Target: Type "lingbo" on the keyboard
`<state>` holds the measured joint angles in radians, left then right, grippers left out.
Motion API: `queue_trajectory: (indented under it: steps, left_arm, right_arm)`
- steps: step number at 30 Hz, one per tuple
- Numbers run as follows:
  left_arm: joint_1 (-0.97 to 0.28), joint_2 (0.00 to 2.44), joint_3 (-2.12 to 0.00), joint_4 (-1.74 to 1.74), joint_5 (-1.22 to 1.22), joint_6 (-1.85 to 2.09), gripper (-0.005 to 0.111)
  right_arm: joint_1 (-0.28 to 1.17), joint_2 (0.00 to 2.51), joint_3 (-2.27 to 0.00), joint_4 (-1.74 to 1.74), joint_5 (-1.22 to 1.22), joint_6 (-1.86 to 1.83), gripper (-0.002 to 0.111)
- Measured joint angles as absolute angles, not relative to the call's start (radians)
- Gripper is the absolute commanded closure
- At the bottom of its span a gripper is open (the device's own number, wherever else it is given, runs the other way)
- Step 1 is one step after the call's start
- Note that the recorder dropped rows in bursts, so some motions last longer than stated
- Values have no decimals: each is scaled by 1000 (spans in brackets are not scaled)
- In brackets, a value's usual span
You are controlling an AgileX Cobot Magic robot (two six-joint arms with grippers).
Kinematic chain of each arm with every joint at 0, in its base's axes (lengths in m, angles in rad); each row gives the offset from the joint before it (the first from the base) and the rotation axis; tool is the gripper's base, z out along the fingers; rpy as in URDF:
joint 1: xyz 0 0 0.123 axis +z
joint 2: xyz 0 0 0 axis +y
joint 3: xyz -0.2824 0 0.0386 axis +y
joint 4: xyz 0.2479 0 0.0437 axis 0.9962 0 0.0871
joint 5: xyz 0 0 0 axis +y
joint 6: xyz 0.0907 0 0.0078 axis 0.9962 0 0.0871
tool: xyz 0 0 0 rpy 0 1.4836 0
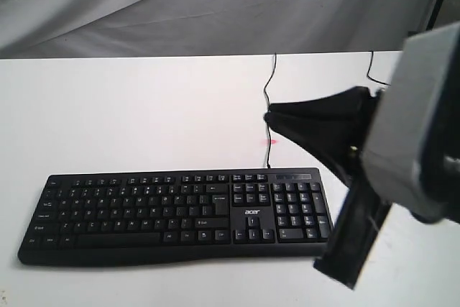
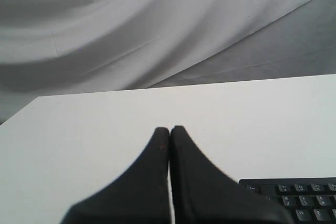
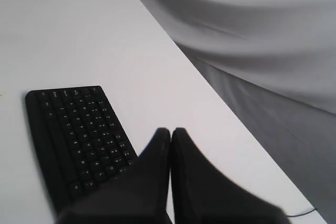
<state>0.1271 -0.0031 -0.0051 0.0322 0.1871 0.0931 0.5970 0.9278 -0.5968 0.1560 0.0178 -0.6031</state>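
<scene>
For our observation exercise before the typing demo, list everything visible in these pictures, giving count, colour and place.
keyboard: one, black, on the table's near side.
keyboard cable: one, thin black, running from the keyboard's back edge towards the table's far edge.
second cable: one, black, at the table's far right edge.
red mark: one, small, on the table beside the keyboard cable.
table: one, white.
cloth: one, grey-white, behind the table.
left gripper: one, black, shut, near the keyboard's Esc corner.
right gripper: one, black, shut, raised, tip near the keyboard cable.
</scene>
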Motion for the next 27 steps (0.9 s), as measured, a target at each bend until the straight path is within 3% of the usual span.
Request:
queue_trajectory:
  steps: [7,21,27]
  left_arm:
    - [127,-3,-5,32,187,93,106]
    - [127,-3,-5,32,187,93,106]
    - [127,-3,-5,32,187,93,106]
  right_arm:
    - [597,795,-508,152,22,-603,108]
    - [594,763,-503,152,38,-601,108]
    - [481,654,-503,152,173,-599,108]
